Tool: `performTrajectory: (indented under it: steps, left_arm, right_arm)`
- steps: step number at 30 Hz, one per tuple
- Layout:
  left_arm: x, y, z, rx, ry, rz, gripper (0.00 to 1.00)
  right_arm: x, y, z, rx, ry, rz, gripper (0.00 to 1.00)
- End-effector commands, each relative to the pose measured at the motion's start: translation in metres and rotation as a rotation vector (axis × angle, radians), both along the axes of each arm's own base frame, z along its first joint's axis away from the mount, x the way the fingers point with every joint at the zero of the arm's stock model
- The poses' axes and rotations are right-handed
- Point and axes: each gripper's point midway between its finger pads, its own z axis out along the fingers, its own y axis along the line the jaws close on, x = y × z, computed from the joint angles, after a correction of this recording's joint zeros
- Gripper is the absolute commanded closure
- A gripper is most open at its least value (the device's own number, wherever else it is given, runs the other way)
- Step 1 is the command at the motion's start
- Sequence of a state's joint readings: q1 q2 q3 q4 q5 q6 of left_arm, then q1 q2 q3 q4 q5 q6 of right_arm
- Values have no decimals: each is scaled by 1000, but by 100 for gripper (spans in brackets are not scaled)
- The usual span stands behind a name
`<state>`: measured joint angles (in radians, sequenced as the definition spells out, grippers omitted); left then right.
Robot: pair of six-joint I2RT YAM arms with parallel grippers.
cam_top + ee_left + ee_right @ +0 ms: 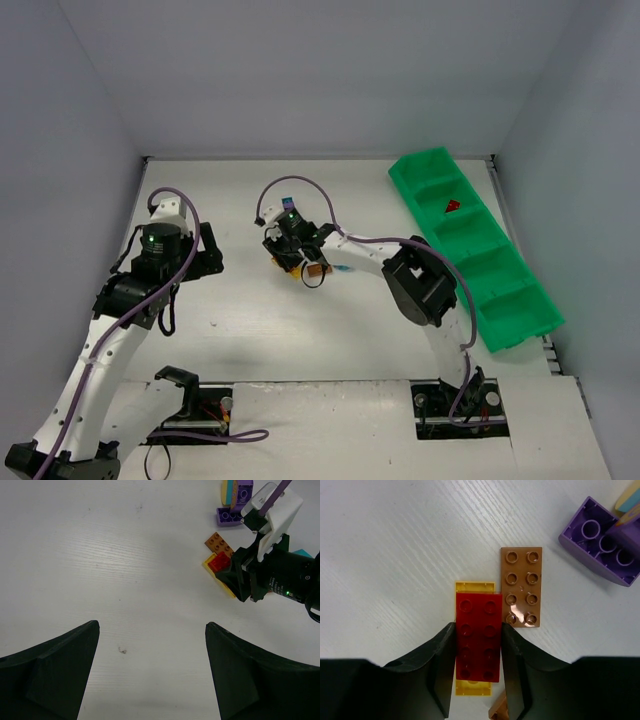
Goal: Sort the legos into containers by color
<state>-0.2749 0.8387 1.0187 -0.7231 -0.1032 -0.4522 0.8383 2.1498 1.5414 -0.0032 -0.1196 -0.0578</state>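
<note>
Right wrist view: my right claw (478,652) is closed on the red brick (478,615), one finger against each long side. It lies on a yellow brick (475,586) mid-bench, with a brown brick (521,586) just right of it and a purple brick (602,540) farther right. My left claw (152,670) hangs wide open over bare bench (100,555). The green tray (520,325) lies along the right edge, with a red piece (452,206) in its second compartment from the far end.
</note>
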Motion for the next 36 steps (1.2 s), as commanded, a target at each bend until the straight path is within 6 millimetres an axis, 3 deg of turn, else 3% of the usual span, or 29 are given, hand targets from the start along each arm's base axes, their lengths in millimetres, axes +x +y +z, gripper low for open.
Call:
performTrajectory:
  steps: [1, 3, 6, 8, 10, 12, 14, 15, 17, 18, 20, 21, 24, 25, 28, 33, 34, 36]
  left_arm:
    - [7, -1, 16, 0, -54, -2, 20]
    - [7, -1, 16, 1, -52, -2, 20]
    - [8, -2, 18, -1, -57, -3, 20]
    - [8, -1, 19, -1, -61, -1, 20]
    - [9, -1, 19, -1, -63, -1, 20]
    - [10, -2, 18, -3, -61, -1, 20]
    - [11, -3, 18, -6, -62, -3, 20]
    - [11, -2, 17, -7, -61, 0, 20]
    - [12, -3, 17, -10, -63, -1, 20]
    - [12, -4, 16, -13, -61, 0, 20]
    - [13, -4, 16, -18, -62, 1, 20]
    - [13, -4, 15, -19, -61, 2, 20]
    - [15, -6, 14, -23, -54, 0, 20]
    - [15, -6, 14, -24, -54, 3, 20]
    - [17, -6, 14, -27, -54, 4, 20]
    - [17, -5, 13, -22, -52, 10, 20]
    - [17, -5, 13, -22, -51, 10, 20]
    - [18, -5, 12, -22, -48, 10, 20]
  right_arm:
    - [15, 12, 28, 39, -83, 1, 95]
    - [18, 9, 36, 43, -101, -20, 100]
    - [28, 0, 66, 79, -143, -69, 100]
    - [36, -9, 97, 121, -185, -113, 100]
    - [55, -36, 127, 148, -245, -213, 100]
    - [78, -75, 150, 202, -261, -348, 100]
    - [94, -109, 163, 252, -252, -463, 100]
    - [110, -147, 171, 246, -283, -569, 100]
    - [124, -188, 175, 236, -309, -694, 100]
    - [135, -225, 178, 225, -325, -790, 100]
    - [144, -269, 176, 203, -338, -923, 100]
    - [150, -304, 172, 209, -327, -1031, 100]
    - [155, -357, 162, 209, -319, -1212, 100]
    - [156, -384, 161, 202, -326, -1284, 100]
    - [159, -421, 149, 195, -313, -1389, 100]
    - [174, -448, 128, 182, -282, -1435, 99]
    - [176, -450, 126, 182, -279, -1441, 97]
    - [180, -451, 121, 182, -269, -1444, 82]
